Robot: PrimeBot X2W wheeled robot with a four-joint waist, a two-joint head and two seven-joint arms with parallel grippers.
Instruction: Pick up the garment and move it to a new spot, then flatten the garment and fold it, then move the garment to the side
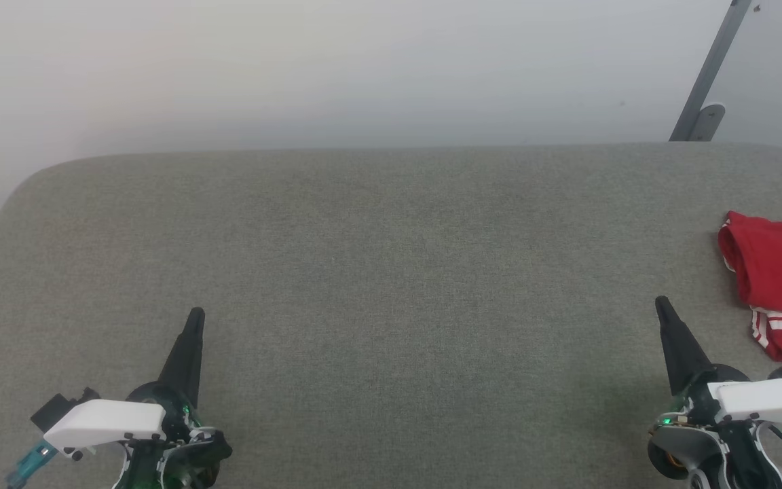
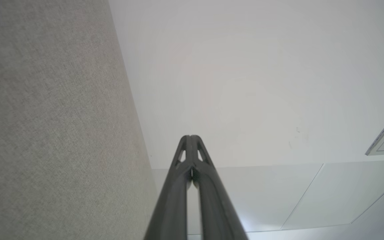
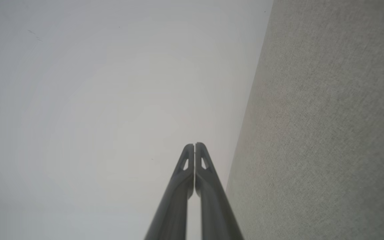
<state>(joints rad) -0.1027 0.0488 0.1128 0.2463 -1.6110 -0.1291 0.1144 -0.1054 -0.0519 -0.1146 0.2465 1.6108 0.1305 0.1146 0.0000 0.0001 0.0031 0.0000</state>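
Looking down from the head, we count one garment (image 1: 778,268), two grippers and one grey fabric-covered surface (image 1: 391,258). The garment, red with white stripes at one edge, lies folded at the right end of that surface and is cut off by the picture's border. Our left gripper (image 1: 195,316) sits at the lower left. Our right gripper (image 1: 661,303) sits at the lower right, near the garment but apart from it. In each wrist view we see two dark fingers (image 2: 175,186) pressed together at the tips, holding nothing. One grey metal bar (image 1: 706,75) slants up the pale wall (image 1: 296,68) behind.
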